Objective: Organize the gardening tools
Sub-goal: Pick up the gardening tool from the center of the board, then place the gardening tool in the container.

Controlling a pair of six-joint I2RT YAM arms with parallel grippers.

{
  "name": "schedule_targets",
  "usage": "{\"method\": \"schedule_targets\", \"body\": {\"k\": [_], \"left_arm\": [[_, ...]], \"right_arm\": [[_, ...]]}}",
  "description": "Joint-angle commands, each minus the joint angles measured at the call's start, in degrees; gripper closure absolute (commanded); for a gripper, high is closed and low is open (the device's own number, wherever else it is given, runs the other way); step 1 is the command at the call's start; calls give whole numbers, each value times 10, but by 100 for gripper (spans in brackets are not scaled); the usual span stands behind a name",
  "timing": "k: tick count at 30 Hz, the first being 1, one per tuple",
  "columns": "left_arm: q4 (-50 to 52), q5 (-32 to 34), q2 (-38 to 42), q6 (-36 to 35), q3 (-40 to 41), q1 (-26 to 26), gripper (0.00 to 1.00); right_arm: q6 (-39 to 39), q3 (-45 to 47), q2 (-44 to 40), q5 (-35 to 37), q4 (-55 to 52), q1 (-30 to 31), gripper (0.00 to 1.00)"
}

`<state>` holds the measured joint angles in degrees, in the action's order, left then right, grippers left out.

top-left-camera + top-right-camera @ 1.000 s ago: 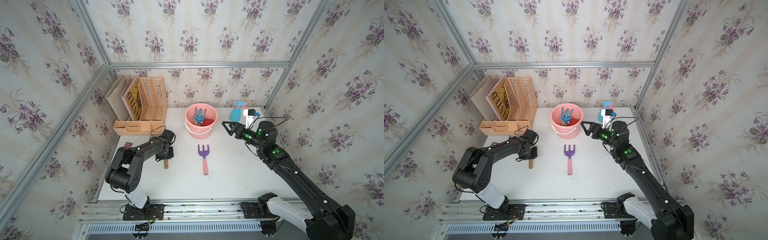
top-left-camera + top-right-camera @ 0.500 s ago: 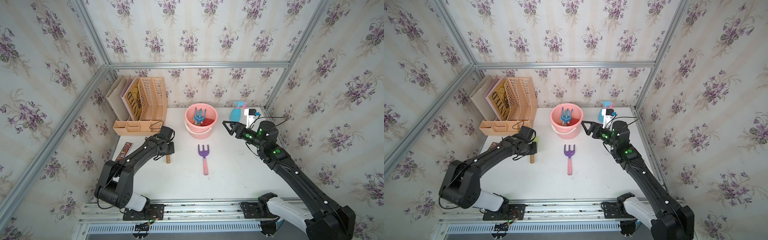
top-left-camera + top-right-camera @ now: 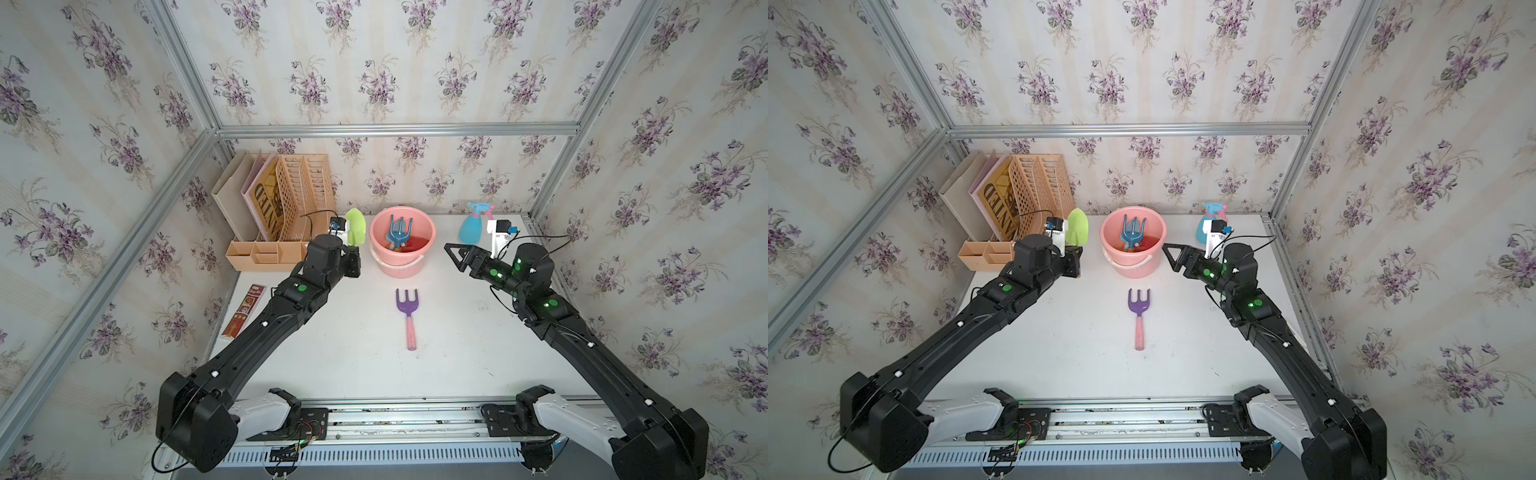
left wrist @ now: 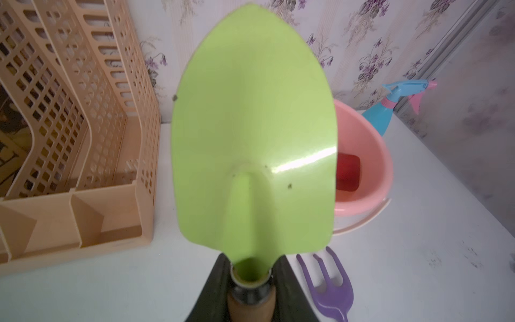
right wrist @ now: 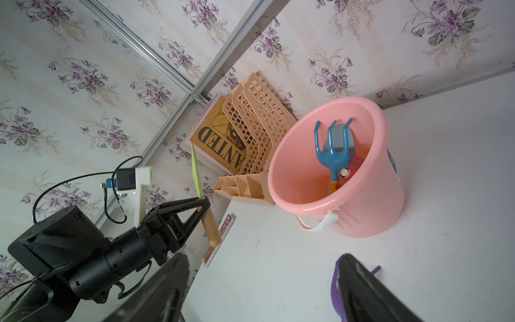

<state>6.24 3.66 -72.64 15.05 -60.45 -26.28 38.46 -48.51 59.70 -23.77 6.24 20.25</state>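
Wooden handle and metal collar of the green shovel [image 4: 253,125] sit pinched between the jaws of the left gripper [image 4: 252,278], which are closed tight on the neck just under the blade. The blade points up and the handle's end hangs below the fingers in the right wrist view. The left arm stretches far forward across the white table [image 3: 332,365], its wrist raised. This puts the shovel between the tan file rack [image 3: 299,195] and the pink bucket [image 3: 401,268], close to both.

The right gripper [image 3: 453,257] has its jaws spread wide and holds nothing. It hovers above the table to the right of the bucket and points towards it, with the right arm bent at the elbow behind it.

Inside the bucket, the blue fork [image 5: 330,150] leans tines-up against the far wall. A light-blue trowel [image 5: 341,135] stands behind it and a red shovel [image 5: 355,164] lies beside it. The bucket's white handle is folded down at the front.

The purple fork [image 3: 407,301] lies flat on the table in front of the bucket, tines towards it and pink handle towards the robot. The blue spray bottle [image 3: 471,226] stands at the back right, partly hidden in a top view [image 3: 1202,228] by the right wrist's camera. A red-brown box [image 3: 245,309] lies along the table's left edge, under the left arm's side.
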Motion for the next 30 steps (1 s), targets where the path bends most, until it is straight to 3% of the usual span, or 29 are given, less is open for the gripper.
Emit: {"method": "schedule_targets", "body": {"k": [1,9,15,26,30], "left_arm": [[-148,-45,-40,-52,-30,-2,100],[-256,-118,-195,-67,-166,-7,100],[-309,-150,-285,-38,-211,-19,100],[-336,-175,-403,-33,-256,-49,100],[-296,-176,-441,-39,-298,-51,100]], "right_arm": [[2,2,-1,5,20,1,13],[4,0,-2,13,17,1,13],[2,-3,-5,21,10,1,13],[4,0,-5,23,13,-1,13],[5,0,-5,23,13,0,13]]}}
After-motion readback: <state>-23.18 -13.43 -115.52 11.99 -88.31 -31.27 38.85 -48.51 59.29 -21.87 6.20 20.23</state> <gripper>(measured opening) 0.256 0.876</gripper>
